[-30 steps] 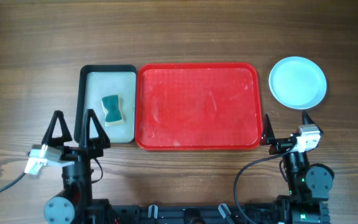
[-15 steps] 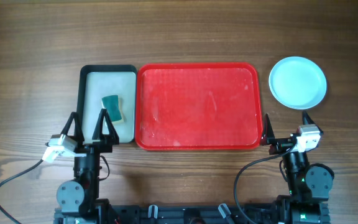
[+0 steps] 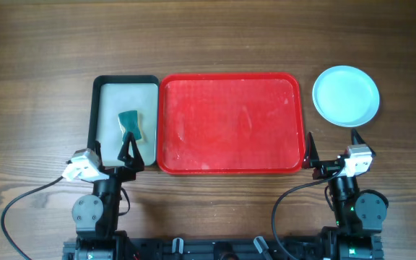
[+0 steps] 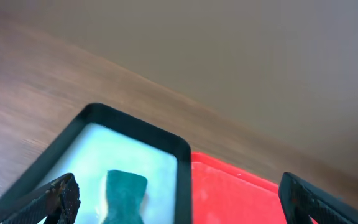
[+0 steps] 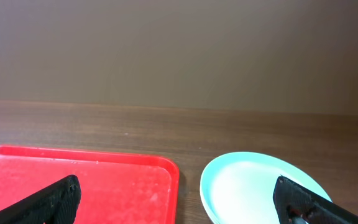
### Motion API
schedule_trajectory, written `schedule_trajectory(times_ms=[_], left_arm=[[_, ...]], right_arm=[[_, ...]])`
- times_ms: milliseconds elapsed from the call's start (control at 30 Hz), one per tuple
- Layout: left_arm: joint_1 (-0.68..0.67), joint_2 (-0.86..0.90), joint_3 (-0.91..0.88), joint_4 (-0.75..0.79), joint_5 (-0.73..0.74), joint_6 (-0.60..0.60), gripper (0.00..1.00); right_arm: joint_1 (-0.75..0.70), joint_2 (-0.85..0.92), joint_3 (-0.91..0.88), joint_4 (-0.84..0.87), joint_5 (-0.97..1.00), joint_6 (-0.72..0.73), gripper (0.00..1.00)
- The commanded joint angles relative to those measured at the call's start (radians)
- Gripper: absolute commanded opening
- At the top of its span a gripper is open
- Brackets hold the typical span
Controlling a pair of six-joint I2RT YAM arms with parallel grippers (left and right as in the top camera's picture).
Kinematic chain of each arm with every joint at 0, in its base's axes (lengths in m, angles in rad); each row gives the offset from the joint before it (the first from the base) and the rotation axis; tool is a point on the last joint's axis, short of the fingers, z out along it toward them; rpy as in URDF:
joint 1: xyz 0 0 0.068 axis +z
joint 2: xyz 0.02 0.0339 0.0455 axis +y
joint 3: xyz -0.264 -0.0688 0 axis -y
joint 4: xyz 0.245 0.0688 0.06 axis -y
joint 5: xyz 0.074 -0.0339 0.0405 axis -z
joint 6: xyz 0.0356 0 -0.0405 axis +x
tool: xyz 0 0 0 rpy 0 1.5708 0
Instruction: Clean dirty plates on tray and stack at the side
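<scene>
A pale aqua plate [image 3: 346, 96] (any beneath it are hidden) lies just ahead of the right tool [image 3: 334, 144], with the red tray [image 3: 230, 123] ahead-left of it. Both tools have their jaws spread wide and hold nothing. The left tool [image 3: 111, 153] reaches over the near part of a black tray [image 3: 96, 108] with a teal sponge [image 3: 129, 124].

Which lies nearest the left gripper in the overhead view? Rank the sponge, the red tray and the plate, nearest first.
From the left gripper:
1. Sponge: just ahead of it, inside the black tray.
2. Red tray: next over, to its right.
3. Plate: far right, beyond the red tray's far end.
</scene>
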Motion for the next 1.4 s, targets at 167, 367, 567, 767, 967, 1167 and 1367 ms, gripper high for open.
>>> schedule_trajectory(times_ms=[167, 367, 567, 767, 967, 1167, 1367], left_arm=[[0.004, -0.010, -0.002, -0.008, 0.015, 0.237, 1.00], [0.004, -0.010, -0.002, -0.008, 0.035, 0.350, 1.00], [0.004, -0.010, -0.002, -0.007, 0.035, 0.350, 1.00], [0.004, -0.010, -0.002, -0.007, 0.035, 0.350, 1.00], [0.004, -0.010, -0.002, -0.008, 0.035, 0.350, 1.00], [0.004, -0.010, -0.002, -0.007, 0.034, 0.350, 1.00], [0.004, -0.010, -0.002, -0.007, 0.034, 0.350, 1.00]], right_arm=[[-0.006, -0.005, -0.001, 0.003, 0.009, 0.020, 1.00], [-0.006, -0.005, -0.001, 0.003, 0.009, 0.020, 1.00], [-0.006, -0.005, -0.001, 0.003, 0.009, 0.021, 1.00], [-0.006, -0.005, -0.001, 0.003, 0.009, 0.020, 1.00], [-0.006, -0.005, -0.001, 0.003, 0.009, 0.020, 1.00], [-0.006, -0.005, -0.001, 0.003, 0.009, 0.021, 1.00], [-0.006, -0.005, -0.001, 0.003, 0.009, 0.020, 1.00]])
